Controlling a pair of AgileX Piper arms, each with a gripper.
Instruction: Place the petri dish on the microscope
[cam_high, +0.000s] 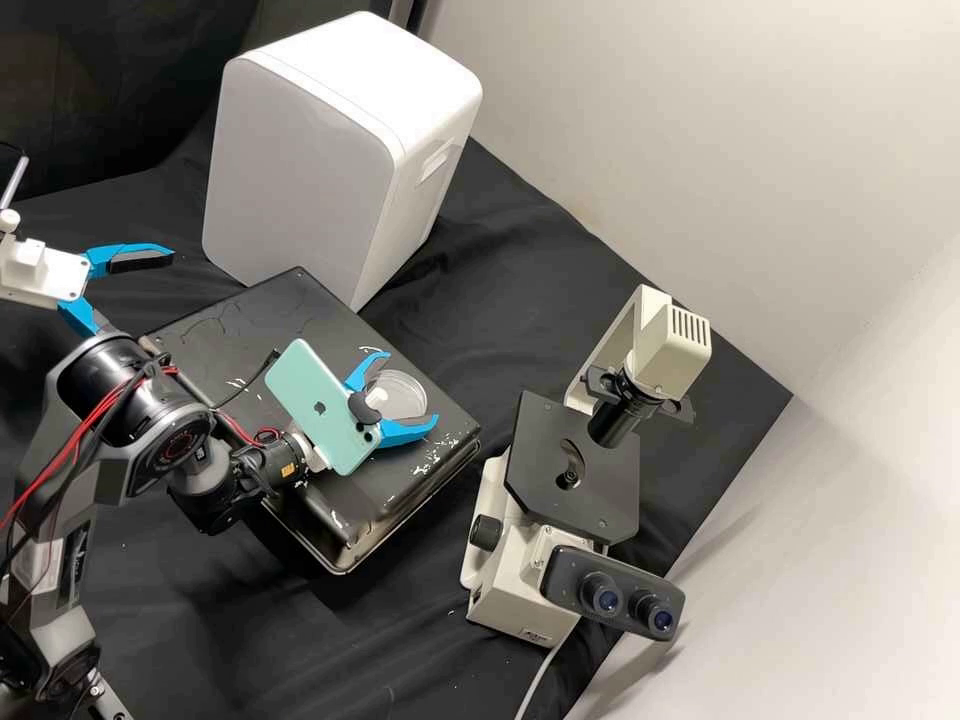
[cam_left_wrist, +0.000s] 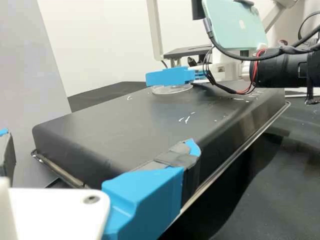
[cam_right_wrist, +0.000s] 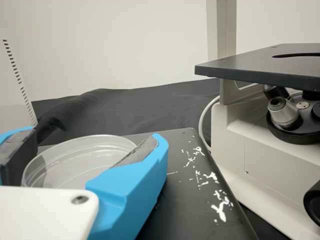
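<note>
A clear petri dish (cam_high: 398, 390) (cam_right_wrist: 75, 160) lies flat on a black box (cam_high: 250, 330) near its right corner. My right gripper (cam_high: 392, 397) (cam_right_wrist: 87, 145) is open with one blue finger on each side of the dish, close to its rim. The left wrist view shows the dish (cam_left_wrist: 172, 90) resting on the box under that gripper's finger (cam_left_wrist: 170, 77). The microscope (cam_high: 560, 560) stands to the right of the box, its black stage (cam_high: 575, 465) (cam_right_wrist: 265, 62) bare. My left gripper (cam_high: 95, 285) (cam_left_wrist: 97, 142) is open at the box's far left corner, holding nothing.
A tall white container (cam_high: 330, 140) stands behind the black box. The box sits on a metal tray (cam_left_wrist: 235, 155) on black cloth. A white cable (cam_high: 540, 680) leaves the microscope's front. A pale wall runs along the bench's right side.
</note>
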